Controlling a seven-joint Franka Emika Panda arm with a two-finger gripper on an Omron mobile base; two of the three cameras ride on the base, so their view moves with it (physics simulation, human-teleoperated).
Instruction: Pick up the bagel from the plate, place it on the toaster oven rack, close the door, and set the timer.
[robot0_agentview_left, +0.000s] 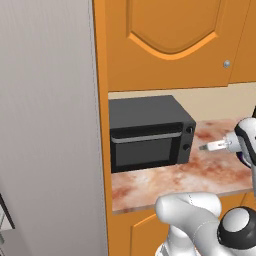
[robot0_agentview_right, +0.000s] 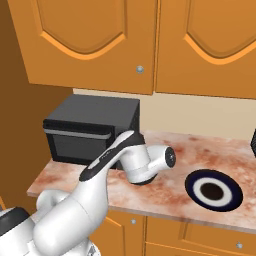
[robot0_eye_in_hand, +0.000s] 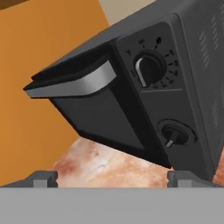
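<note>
While the plate (robot0_agentview_right: 213, 190) is sitting empty at the right of the worktop (robot0_agentview_right: 165, 192), the arm is reaching leftward, its tool (robot0_eye_in_hand: 112, 177) gaping wide with nothing in it, pointing at the oven's front. Farther off, the door (robot0_agentview_left: 145, 149) is looking closed, so turning a knob to set the timer is likely coming next.
</note>
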